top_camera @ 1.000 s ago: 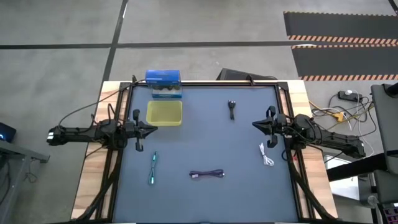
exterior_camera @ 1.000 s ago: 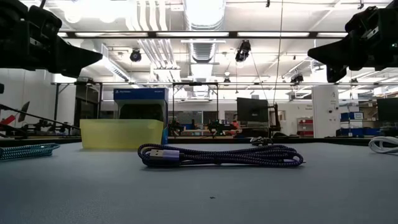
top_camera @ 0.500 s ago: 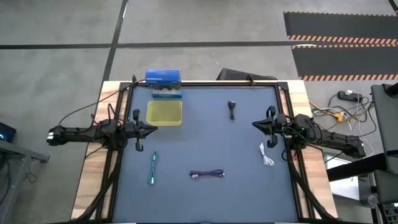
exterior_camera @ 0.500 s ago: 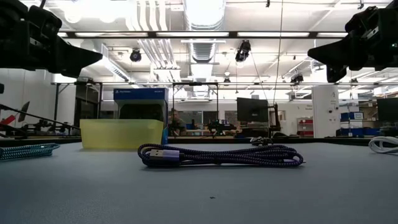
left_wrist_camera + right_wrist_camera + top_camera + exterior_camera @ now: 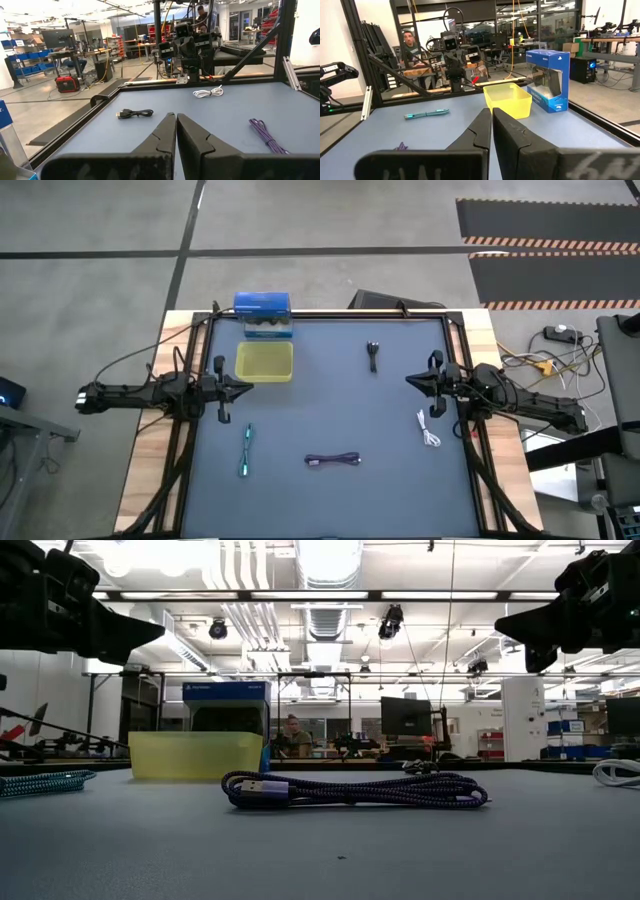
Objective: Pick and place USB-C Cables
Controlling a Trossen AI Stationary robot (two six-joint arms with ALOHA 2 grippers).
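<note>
Four small cables lie flat on the dark mat. The teal cable (image 5: 245,450) is front left, the purple cable (image 5: 333,461) front centre, the white cable (image 5: 428,429) at the right, the black cable (image 5: 373,355) toward the far side. My left gripper (image 5: 250,388) hovers shut at the left side, beside the yellow bin (image 5: 264,362). My right gripper (image 5: 409,381) hovers shut at the right side, above and left of the white cable. In the low view the purple cable (image 5: 350,789) fills the middle.
A blue box (image 5: 263,315) stands at the far edge behind the yellow bin. The black table frame (image 5: 330,314) runs around the mat. A person (image 5: 410,44) shows in the room beyond the table. Bare mat lies between the two grippers.
</note>
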